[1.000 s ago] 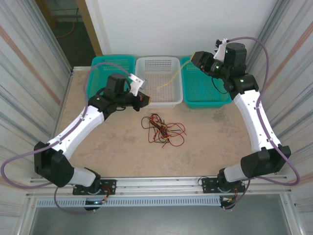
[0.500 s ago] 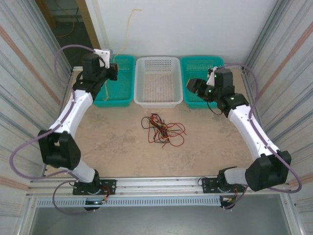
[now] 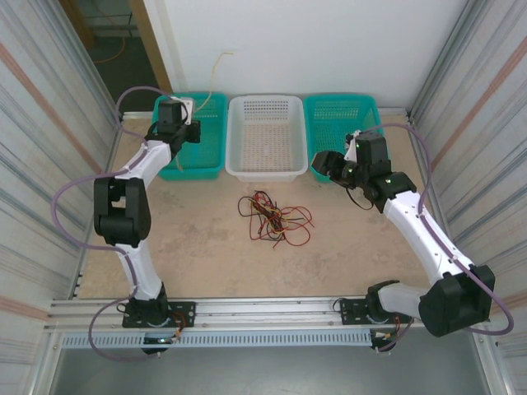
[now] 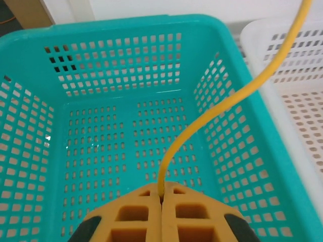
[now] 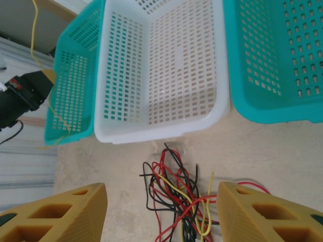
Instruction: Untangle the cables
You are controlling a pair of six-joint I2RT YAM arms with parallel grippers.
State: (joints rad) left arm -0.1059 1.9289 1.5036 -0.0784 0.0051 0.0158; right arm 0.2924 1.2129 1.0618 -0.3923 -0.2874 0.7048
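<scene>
The left hand (image 4: pixel 161 195), pinching the yellow cable (image 4: pixel 202 121), has swung over the teal basket (image 4: pixel 126 22) at eleven o'clock (one strand freed); the spread right hand (image 5: pixel 161 206) nears the tangle (image 5: pixel 174 194).

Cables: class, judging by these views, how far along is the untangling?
Done: one yellow cable is out of the tangle. In hand: the left gripper is shut on it over the empty left teal basket. Left: that red, black and yellow tangle on the table, under the open right gripper.
</scene>
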